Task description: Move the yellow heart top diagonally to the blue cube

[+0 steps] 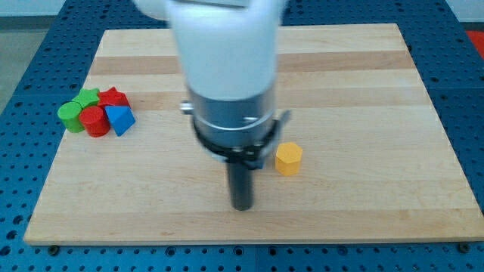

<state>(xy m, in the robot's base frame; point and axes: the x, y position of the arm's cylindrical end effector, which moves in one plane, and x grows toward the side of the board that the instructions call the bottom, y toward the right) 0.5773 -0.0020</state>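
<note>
The only yellow block (288,159) looks six-sided, lying flat mid-board toward the bottom edge. The blue block (119,119), seemingly wedge-shaped, sits near the left edge.

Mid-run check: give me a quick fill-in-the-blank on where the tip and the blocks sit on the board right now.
1. My tip rests on the wooden board, to the view's ____ of the yellow block.
2. The blue block sits in a cluster at the view's ____ edge of the board.
3. That cluster also holds two green blocks and two ____ blocks.
4. The only block standing alone is the ____ one.

Missing words: left; left; red; yellow
</note>
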